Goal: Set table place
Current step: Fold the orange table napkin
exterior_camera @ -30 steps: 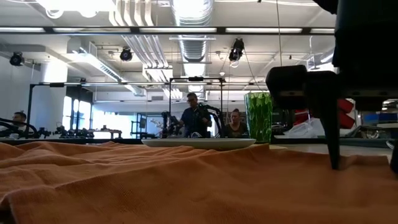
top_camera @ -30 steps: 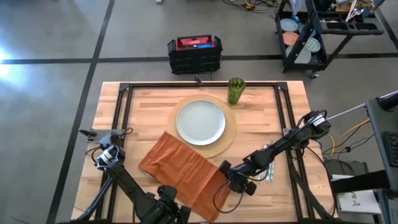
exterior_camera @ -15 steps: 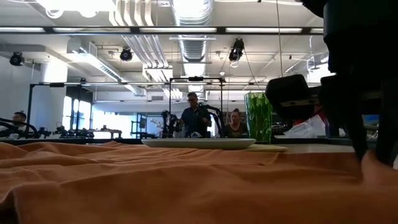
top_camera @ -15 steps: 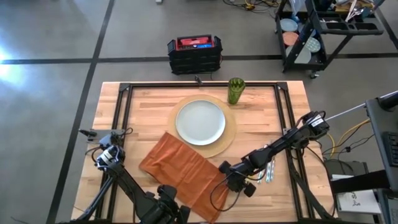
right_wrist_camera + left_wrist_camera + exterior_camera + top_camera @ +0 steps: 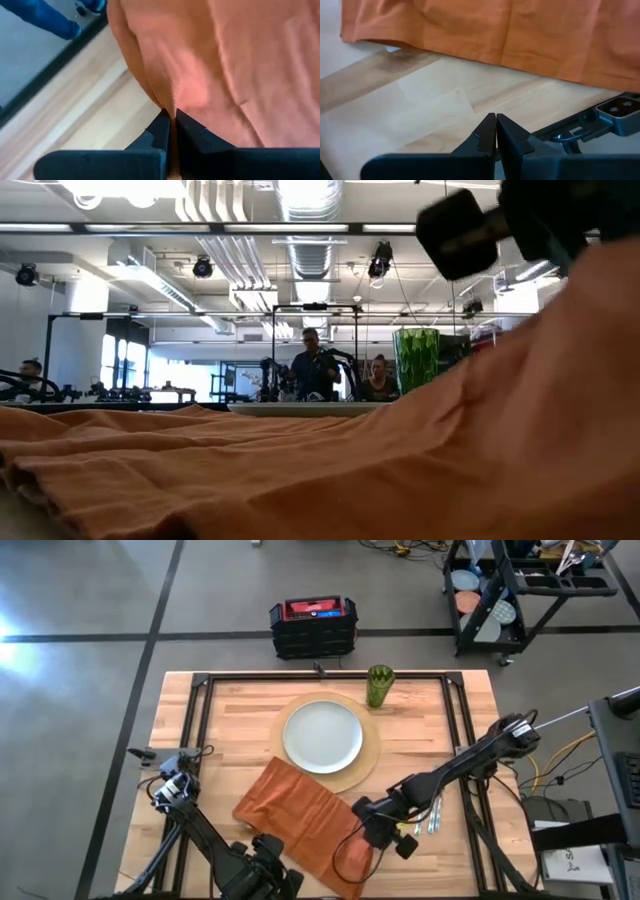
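Orange cloth, the napkin (image 5: 300,818) is lying at about seven o'clock from the plate (image 5: 322,736), overlapping the placemat (image 5: 372,762). The right gripper (image 5: 170,121) is pinching its right edge, raising a soft fold; being limp and light, it should drape and drag, so an edge or corner looks the best hold. The left gripper (image 5: 495,131) is waiting near the table (image 5: 180,730) front edge, fingers pressed together on nothing. Cutlery (image 5: 435,814) is lying just right of the right gripper, the cup (image 5: 379,686) at one o'clock from the plate.
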